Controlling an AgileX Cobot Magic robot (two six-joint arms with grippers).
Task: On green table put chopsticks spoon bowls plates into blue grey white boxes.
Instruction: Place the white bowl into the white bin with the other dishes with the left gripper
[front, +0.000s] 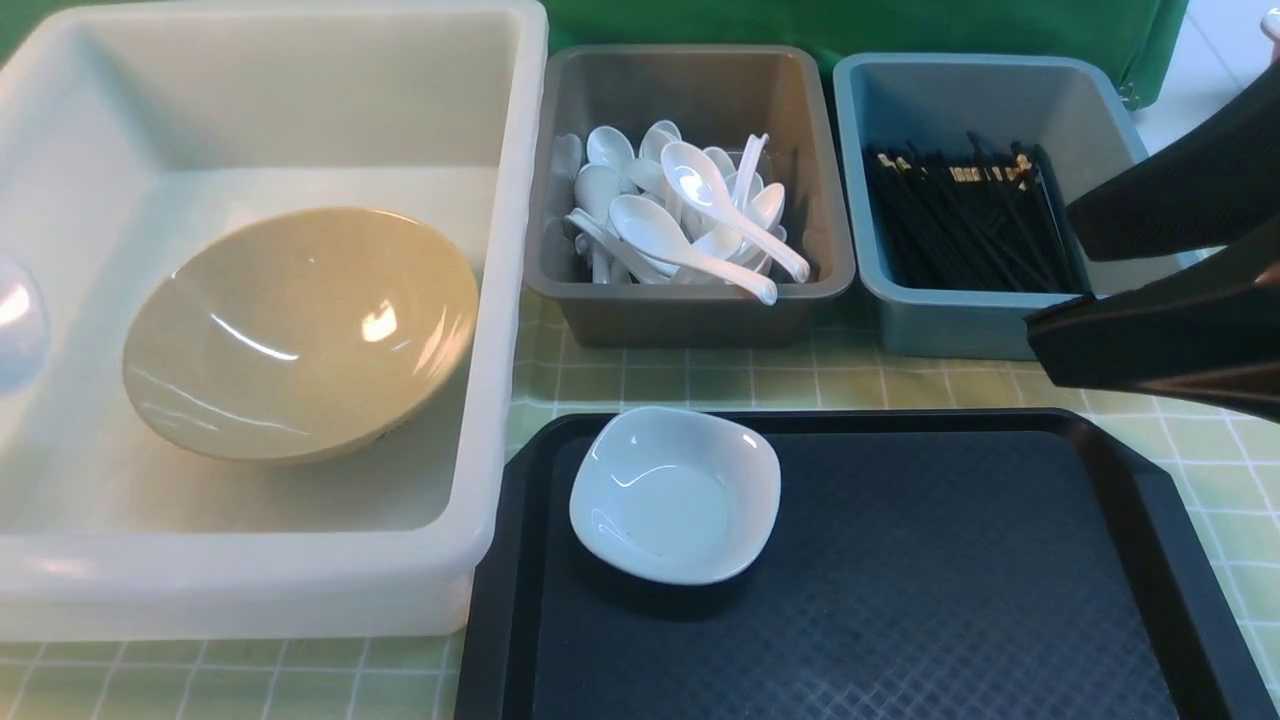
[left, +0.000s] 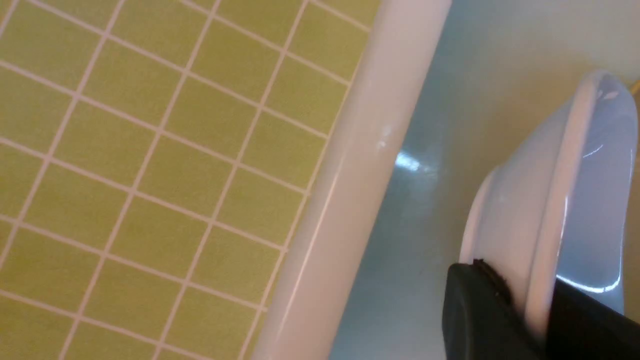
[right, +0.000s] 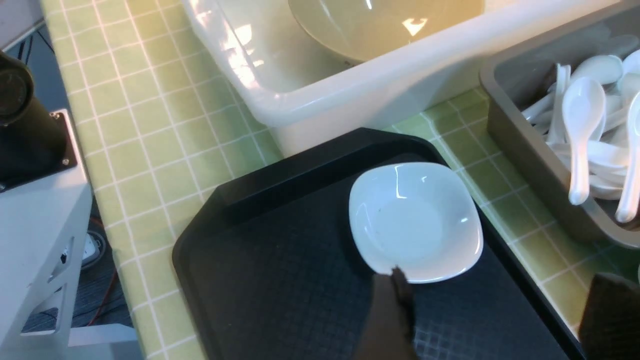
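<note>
A white plate (left: 550, 200) is pinched at its rim by the left hand (left: 530, 305); the right hand (right: 497, 277) gapes empty.

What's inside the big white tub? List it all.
A tan bowl sits in the white tub. At its left wall the left gripper holds a small white dish on edge. The floor under the bowl is hidden.

You have bright, even overhead light: white glints streak the tan bowl (front: 300, 330) and the white dish (front: 675, 495), which throws only a soft shadow on the tray (front: 950, 600). Your left wrist view is soft, and the right tool (front: 1050, 275) looks blurred.
</note>
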